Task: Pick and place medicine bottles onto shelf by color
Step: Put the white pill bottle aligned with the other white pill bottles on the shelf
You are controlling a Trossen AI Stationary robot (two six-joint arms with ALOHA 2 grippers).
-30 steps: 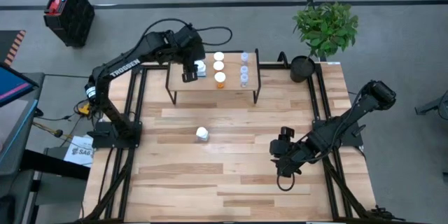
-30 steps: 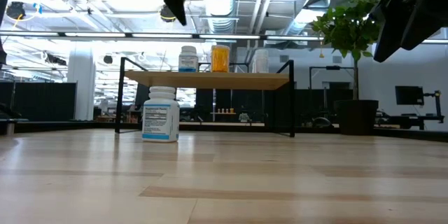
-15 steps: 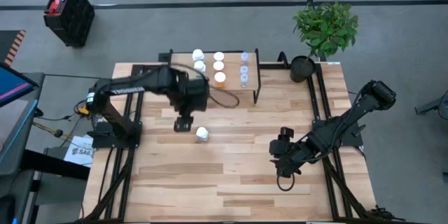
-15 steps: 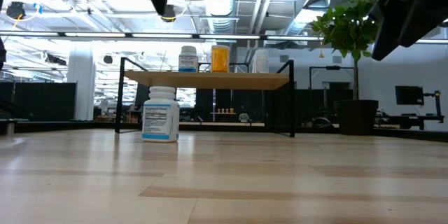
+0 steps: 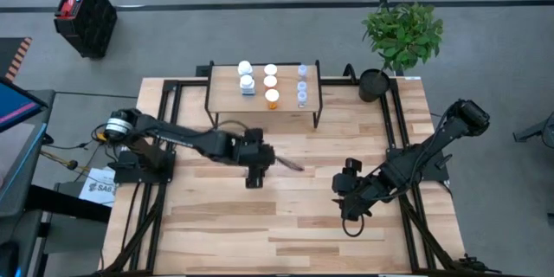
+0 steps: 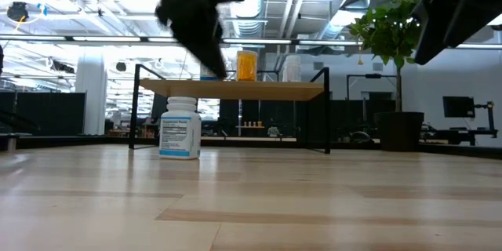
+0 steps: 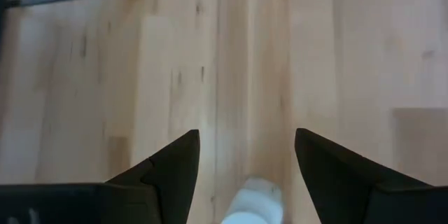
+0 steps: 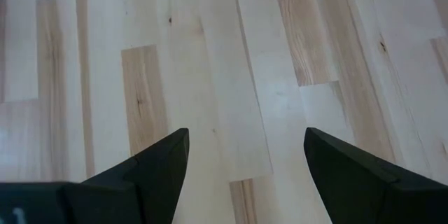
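The white bottle (image 6: 180, 128) stands on the table (image 5: 286, 216) before the shelf (image 5: 264, 104), label print unreadable; the left gripper (image 7: 245, 164) hovers above it, fingers apart; the high view hides it beneath the arm; right gripper (image 8: 245, 164) waits open.

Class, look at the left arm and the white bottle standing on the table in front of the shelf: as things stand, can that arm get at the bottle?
Probably yes. The left end effector hangs open right over the white bottle, whose cap shows between its fingers, with nothing else beside it on the table.
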